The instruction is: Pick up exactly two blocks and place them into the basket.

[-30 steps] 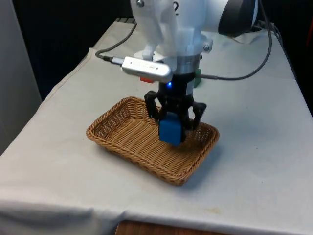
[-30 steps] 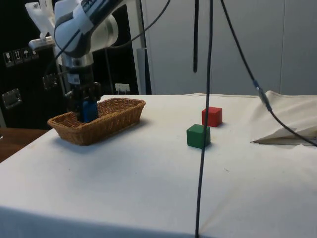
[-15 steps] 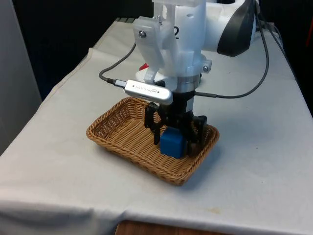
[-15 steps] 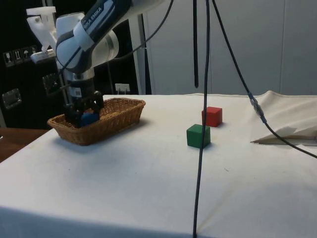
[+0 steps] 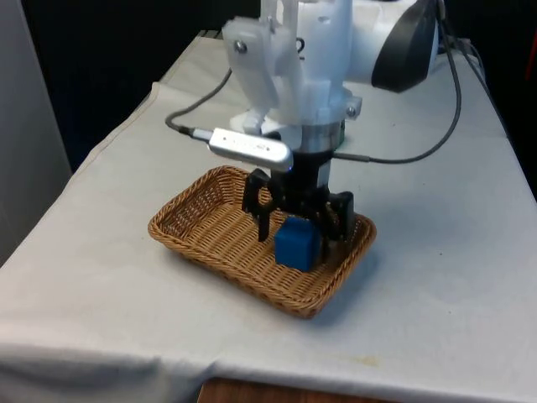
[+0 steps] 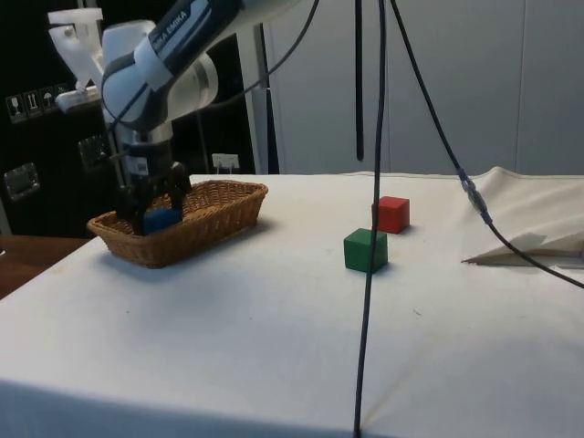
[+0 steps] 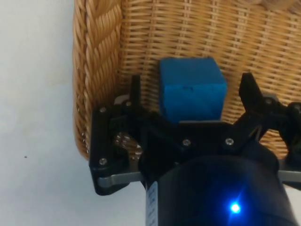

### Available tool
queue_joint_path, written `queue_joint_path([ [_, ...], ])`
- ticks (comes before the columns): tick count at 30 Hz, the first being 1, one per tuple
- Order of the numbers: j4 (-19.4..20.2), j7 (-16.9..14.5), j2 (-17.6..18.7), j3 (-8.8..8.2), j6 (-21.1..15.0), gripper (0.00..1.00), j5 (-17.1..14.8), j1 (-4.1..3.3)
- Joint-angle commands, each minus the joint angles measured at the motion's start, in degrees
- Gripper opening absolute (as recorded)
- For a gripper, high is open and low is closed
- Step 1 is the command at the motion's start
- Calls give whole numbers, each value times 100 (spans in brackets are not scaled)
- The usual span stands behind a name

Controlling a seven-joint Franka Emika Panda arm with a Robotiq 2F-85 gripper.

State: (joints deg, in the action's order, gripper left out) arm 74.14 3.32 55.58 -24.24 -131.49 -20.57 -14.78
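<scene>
A blue block (image 5: 296, 243) rests on the floor of the wicker basket (image 5: 193, 220), near its end on the front view's right. My gripper (image 5: 298, 220) hangs just above it, open, with a finger on either side. In the wrist view the blue block (image 7: 190, 89) lies between the spread fingertips (image 7: 134, 94) with a gap on each side, close to the basket's braided wall (image 7: 99, 70). From the side, the gripper (image 6: 151, 205) stands over the block (image 6: 162, 220) inside the basket (image 6: 214, 212). A green block (image 6: 366, 250) and a red block (image 6: 392, 214) sit on the cloth, well away from the basket.
A black cable (image 6: 372, 219) hangs down in front of the side camera, crossing the green block. A fold of white cloth (image 6: 529, 233) rises at the side view's right. Open cloth lies between the basket and the two loose blocks.
The gripper came down into the basket with the blue block, then opened. The block now rests on the basket floor, free of the fingers.
</scene>
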Motion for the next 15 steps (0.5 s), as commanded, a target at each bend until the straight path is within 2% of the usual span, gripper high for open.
queue_joint_path([
  [1, 29, -23, -92, -11, 74, 100, 6, 0],
  [15, 23, -86, -481, -212, 487, 100, 40, -57],
])
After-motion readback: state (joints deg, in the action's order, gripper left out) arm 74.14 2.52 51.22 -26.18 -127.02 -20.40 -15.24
